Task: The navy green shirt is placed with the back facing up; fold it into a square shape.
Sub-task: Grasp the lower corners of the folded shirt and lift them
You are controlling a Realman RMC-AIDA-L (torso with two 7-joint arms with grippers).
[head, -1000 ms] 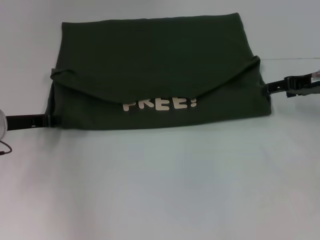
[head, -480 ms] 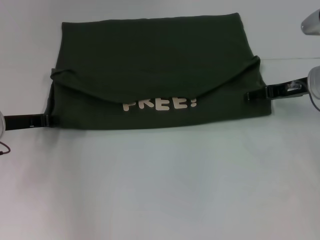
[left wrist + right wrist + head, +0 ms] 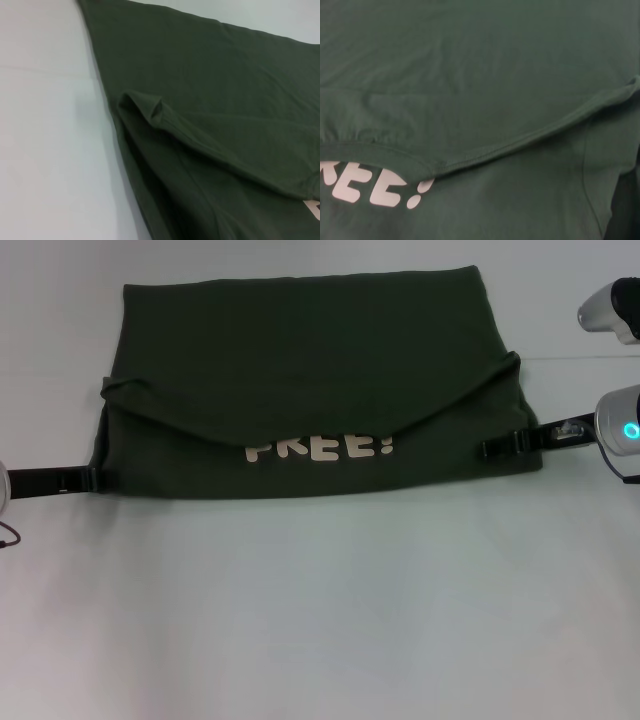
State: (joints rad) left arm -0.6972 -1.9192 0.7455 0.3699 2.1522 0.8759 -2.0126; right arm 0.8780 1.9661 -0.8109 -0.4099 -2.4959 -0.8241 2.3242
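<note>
Since a second ago the right gripper [image 3: 492, 448] has slid inward over the counter [image 3: 320, 620] from beyond the shirt's right edge, and its tip now lies on the cloth near the lower right corner; the left gripper [image 3: 88, 478] has stayed put at the lower left corner, touching the edge. The shirt [image 3: 300, 360] lies flat across the far middle of the counter, already folded once, with an upper flap draping down in a curve over the white lettering [image 3: 320, 448] so that only the lower part of the letters shows. From where I stand I cannot tell how either set of jaws is set, since both show only as thin dark bars from the side, and the right one may be resting on the cloth or slipped under its top layer. The likely trouble from here is an uneven pick: if one side catches a single layer and the other catches two, the flap will skew and the fold will come out crooked. The small bunched pucker [image 3: 145, 105] at the left edge could also get pressed into the next fold.
</note>
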